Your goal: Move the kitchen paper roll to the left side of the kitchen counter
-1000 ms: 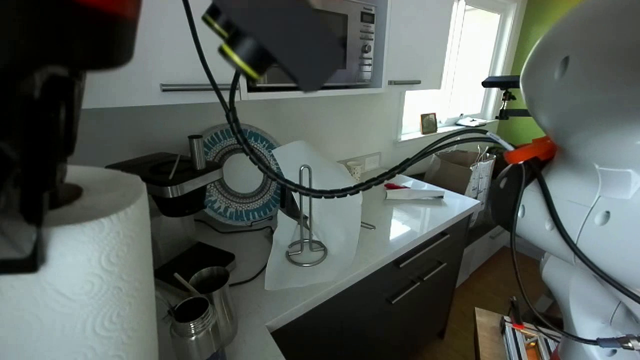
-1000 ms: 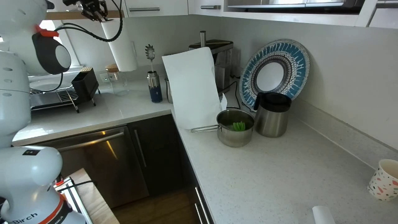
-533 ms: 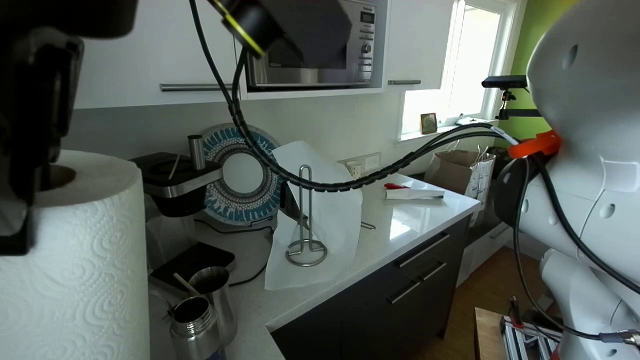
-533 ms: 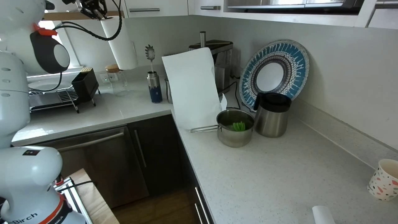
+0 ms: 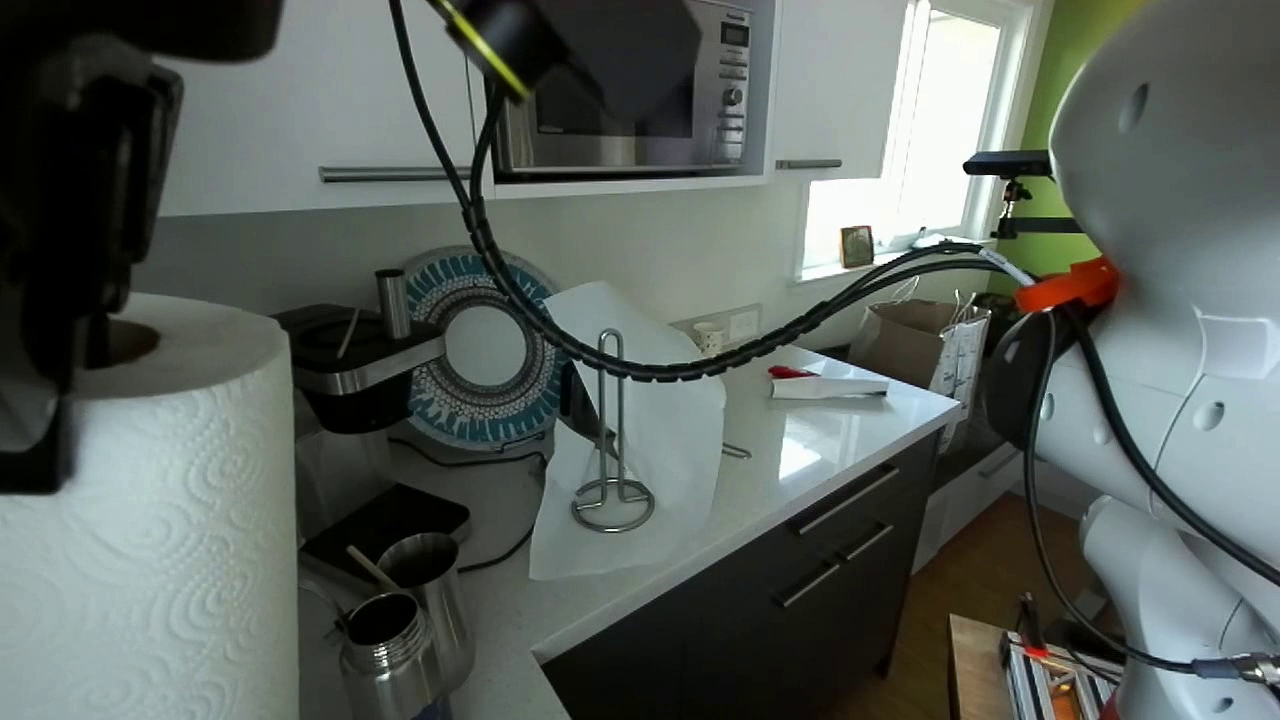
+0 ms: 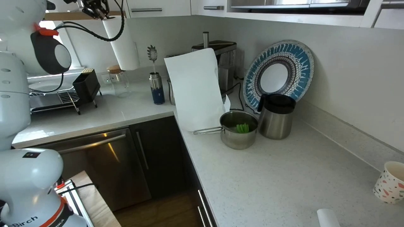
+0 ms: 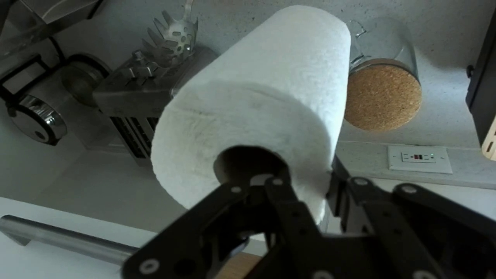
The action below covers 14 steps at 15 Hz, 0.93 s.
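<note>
The kitchen paper roll (image 5: pixel 170 540) is a tall white embossed cylinder, held in the air above the kitchen counter (image 6: pixel 268 176). In an exterior view the roll (image 6: pixel 123 47) hangs tilted, its lower end near a jar. My gripper (image 7: pixel 304 178) is shut on the roll's wall in the wrist view. One finger goes into the hollow core and the other lies against the outside of the roll (image 7: pixel 248 112). The gripper also shows at the roll's top in an exterior view (image 6: pixel 104 15). The counter (image 5: pixel 505 620) also shows beside the roll.
A cork-lidded glass jar (image 7: pixel 383 97), a bottle with a utensil (image 6: pixel 157 90) and a dish rack (image 6: pixel 63 96) stand near the roll. A coffee machine (image 5: pixel 365 380), patterned plate (image 5: pixel 485 345), metal stand (image 5: pixel 612 490), pot (image 6: pixel 238 135) and jug (image 6: pixel 276 119) stand on the counter.
The roll and gripper have risen a little, mostly in the first half second. The roll stays held. The counter objects have not moved.
</note>
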Available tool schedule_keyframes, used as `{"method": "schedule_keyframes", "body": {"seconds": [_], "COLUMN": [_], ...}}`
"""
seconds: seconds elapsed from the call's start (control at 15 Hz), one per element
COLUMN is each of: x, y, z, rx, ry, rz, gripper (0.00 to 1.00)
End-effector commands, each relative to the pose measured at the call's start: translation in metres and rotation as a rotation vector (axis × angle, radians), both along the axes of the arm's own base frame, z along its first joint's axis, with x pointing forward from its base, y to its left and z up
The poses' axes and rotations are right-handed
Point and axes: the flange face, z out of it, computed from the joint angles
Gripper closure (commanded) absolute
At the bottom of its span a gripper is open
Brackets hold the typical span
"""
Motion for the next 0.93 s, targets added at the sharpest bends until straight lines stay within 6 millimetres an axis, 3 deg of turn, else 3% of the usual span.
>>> {"method": "schedule_keyframes", "body": {"seconds": [0.0, 0.07, 0.13, 0.67, 0.87], "x": [0.0, 0.0, -0.002, -0.035, -0.043], "y": [0.0, 0.0, -0.004, -0.026, -0.041], "z": [-0.001, -0.002, 0.003, 0.046, 0.05], "rx": [-0.002, -0.003, 0.0, 0.118, 0.122], "ry": [0.002, 0.002, 0.007, 0.064, 0.133], "rz": [0.0, 0.0, -0.015, 0.009, -0.016], "gripper": [0.73, 0.73, 0.93, 0.93, 0.93]}}
